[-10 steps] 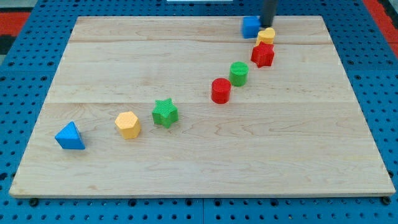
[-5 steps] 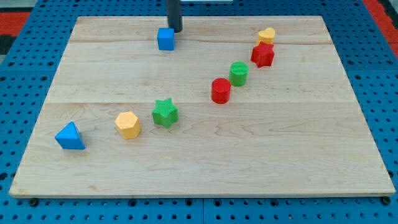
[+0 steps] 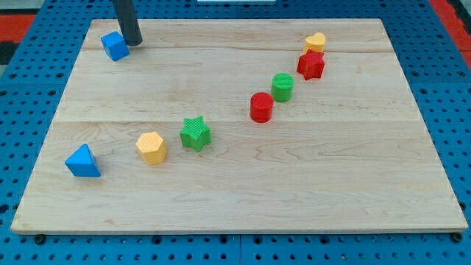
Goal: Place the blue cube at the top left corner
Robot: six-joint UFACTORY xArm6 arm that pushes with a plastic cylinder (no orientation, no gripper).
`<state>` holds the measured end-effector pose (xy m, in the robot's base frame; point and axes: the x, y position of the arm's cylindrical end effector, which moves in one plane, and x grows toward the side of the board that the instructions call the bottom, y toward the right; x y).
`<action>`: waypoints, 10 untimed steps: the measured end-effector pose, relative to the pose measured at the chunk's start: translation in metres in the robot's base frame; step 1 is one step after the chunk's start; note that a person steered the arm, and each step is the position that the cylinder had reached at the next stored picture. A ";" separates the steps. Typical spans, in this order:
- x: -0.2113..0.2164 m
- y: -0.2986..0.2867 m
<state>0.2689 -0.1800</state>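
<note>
The blue cube (image 3: pixel 115 46) sits near the top left corner of the wooden board (image 3: pixel 235 184), turned a little askew. My tip (image 3: pixel 132 41) rests on the board just to the cube's right, touching or nearly touching its right side. The dark rod rises from there out of the view's top.
A yellow heart block (image 3: pixel 315 41) and a red star block (image 3: pixel 311 65) lie at the top right. A green cylinder (image 3: pixel 282 87), a red cylinder (image 3: pixel 261 107), a green star (image 3: pixel 195 134), a yellow hexagon (image 3: pixel 151 147) and a blue triangle (image 3: pixel 82 161) run diagonally to the bottom left.
My tip has swept left along the top edge, pushing the blue cube from beside the yellow heart to near the top left corner. The other blocks have not moved.
</note>
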 end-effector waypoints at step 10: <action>-0.025 0.051</action>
<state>0.2437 -0.1287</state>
